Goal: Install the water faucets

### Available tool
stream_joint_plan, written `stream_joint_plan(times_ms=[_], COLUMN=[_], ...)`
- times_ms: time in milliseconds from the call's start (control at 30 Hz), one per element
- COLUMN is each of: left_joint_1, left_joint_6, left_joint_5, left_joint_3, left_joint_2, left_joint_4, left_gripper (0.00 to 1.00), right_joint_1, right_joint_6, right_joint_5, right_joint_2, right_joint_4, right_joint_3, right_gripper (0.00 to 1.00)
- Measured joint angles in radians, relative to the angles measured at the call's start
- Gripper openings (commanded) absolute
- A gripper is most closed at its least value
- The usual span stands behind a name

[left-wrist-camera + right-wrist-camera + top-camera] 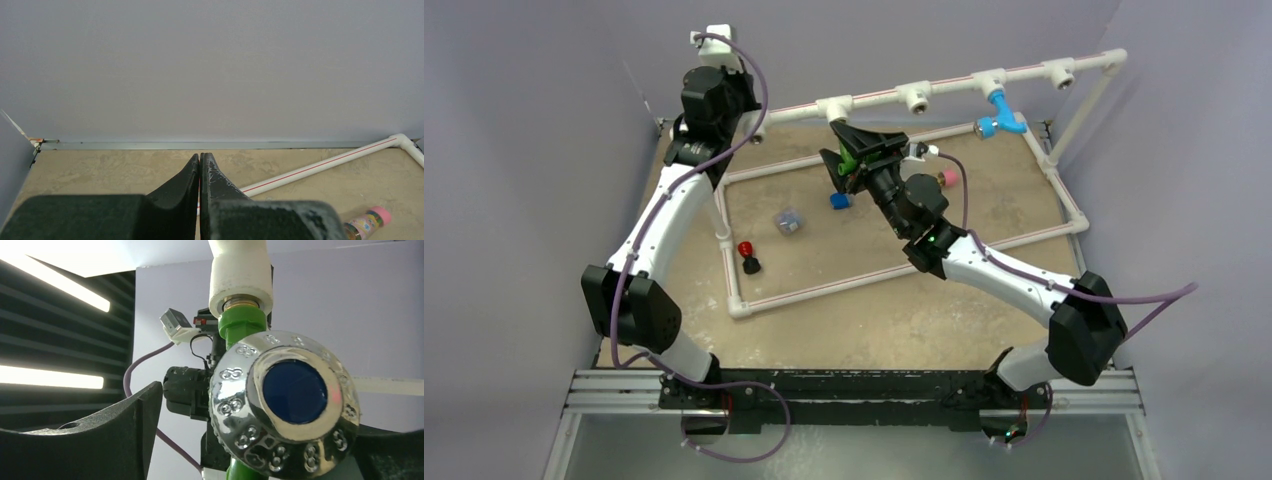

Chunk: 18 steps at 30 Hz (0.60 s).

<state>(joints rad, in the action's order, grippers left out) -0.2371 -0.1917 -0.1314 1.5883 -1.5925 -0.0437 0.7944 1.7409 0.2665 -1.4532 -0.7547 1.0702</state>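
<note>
The green faucet [848, 160] sits between the jaws of my right gripper [861, 157], just under a white T-fitting [836, 107] on the raised back pipe. In the right wrist view its green neck [241, 327] enters the white fitting [240, 282], and its silvery knob with a blue centre [285, 400] fills the middle. My right gripper [277, 410] is open, with a gap between the left finger [110, 435] and the knob. The light blue faucet [1004, 110] hangs from a fitting further right. My left gripper [200, 159] is shut and empty at the back left.
A white pipe frame [734, 290] lies on the tan table. Inside it are a small blue piece [839, 200], a clear-blue piece [789, 221], a red-topped piece [745, 248] and a black piece [751, 266]. A pink-capped cylinder [946, 178] lies by the right arm and shows in the left wrist view [367, 222].
</note>
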Motion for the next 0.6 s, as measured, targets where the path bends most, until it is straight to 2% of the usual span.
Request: stream_joint_plan(times_ms=[333, 600], left_joint_1=[0.0, 0.0], left_joint_6=[0.0, 0.0], left_joint_5=[0.002, 0.002], left_joint_3=[0.0, 0.0], left_joint_2=[-0.002, -0.002], left_joint_4=[0.0, 0.001], left_gripper=[0.0, 0.0], right_joint_1=[-0.001, -0.004], right_joint_6=[-0.053, -0.266], right_joint_5=[-0.031, -0.077], right_joint_2=[0.016, 0.18], right_joint_4=[0.0, 0.046], right_joint_3=[-0.061, -0.159], right_gripper=[0.79, 0.89])
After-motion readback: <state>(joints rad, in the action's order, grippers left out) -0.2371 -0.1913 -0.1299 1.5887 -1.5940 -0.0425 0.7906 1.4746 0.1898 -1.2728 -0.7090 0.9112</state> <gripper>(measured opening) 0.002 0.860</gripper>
